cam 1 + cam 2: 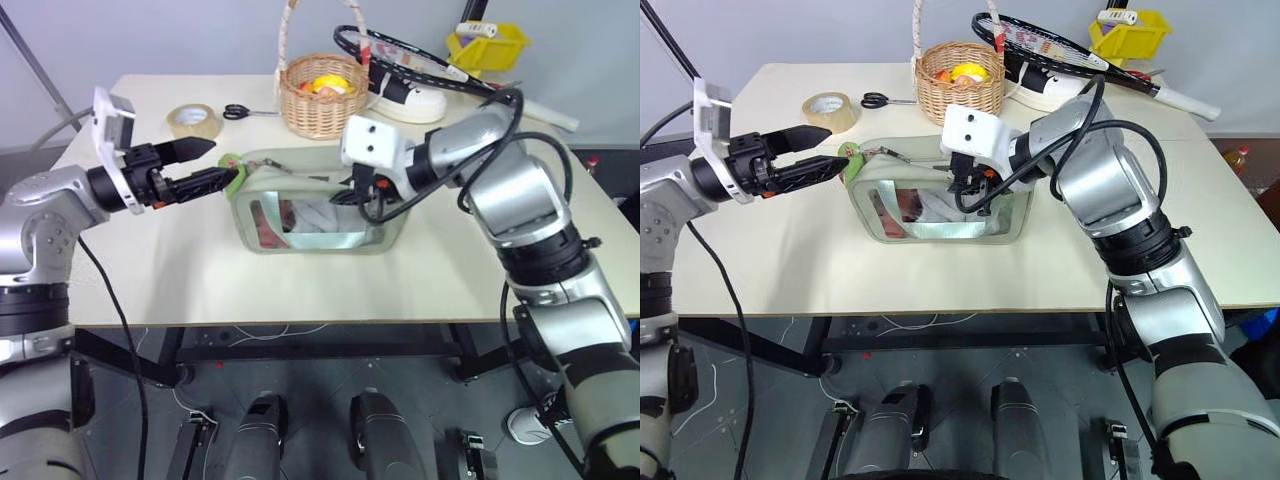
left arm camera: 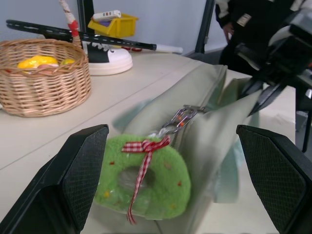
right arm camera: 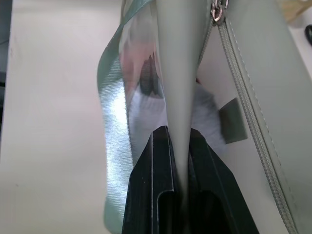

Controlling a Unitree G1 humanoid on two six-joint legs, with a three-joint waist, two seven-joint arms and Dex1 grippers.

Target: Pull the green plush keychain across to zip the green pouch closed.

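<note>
Left fingers [image 2: 180, 185] gape around the green plush keychain [image 2: 141, 175] (untouched, seemingly); right fingers [image 3: 181, 146] pinch the green pouch [image 1: 390, 232].

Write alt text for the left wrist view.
A green plush keychain with a red checked bow hangs at the near end of the green pouch, between the open left gripper jaws. A wicker basket stands behind.

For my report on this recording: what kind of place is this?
Probably a robot test room: a plain table with mixed props, such as a wicker basket, a tennis racket and a yellow bin.
</note>
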